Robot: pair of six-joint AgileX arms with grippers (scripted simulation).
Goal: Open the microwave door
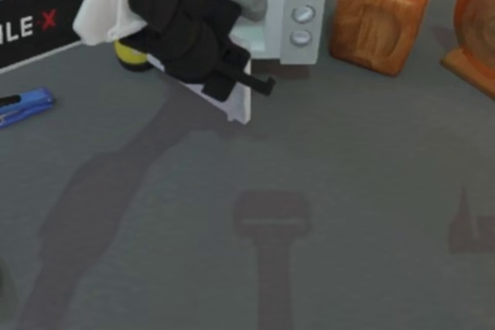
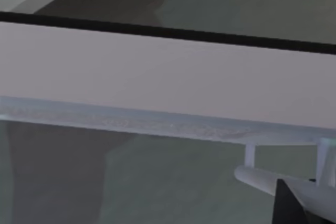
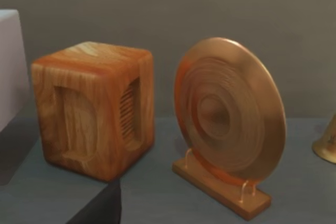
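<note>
Against the microwave (image 1: 290, 13) front, my left gripper (image 1: 259, 83) pinches the handle of the half-swung microwave door (image 1: 236, 102), hinge lying leftward; right arm unseen.

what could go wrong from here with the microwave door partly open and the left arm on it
The left gripper sits at the free edge of the microwave door, by its handle; it might slip off as the door swings wider. The microwave looks small and could get dragged rather than opened. A blue stapler lies on the left, possibly in the arm's sweep.
</note>
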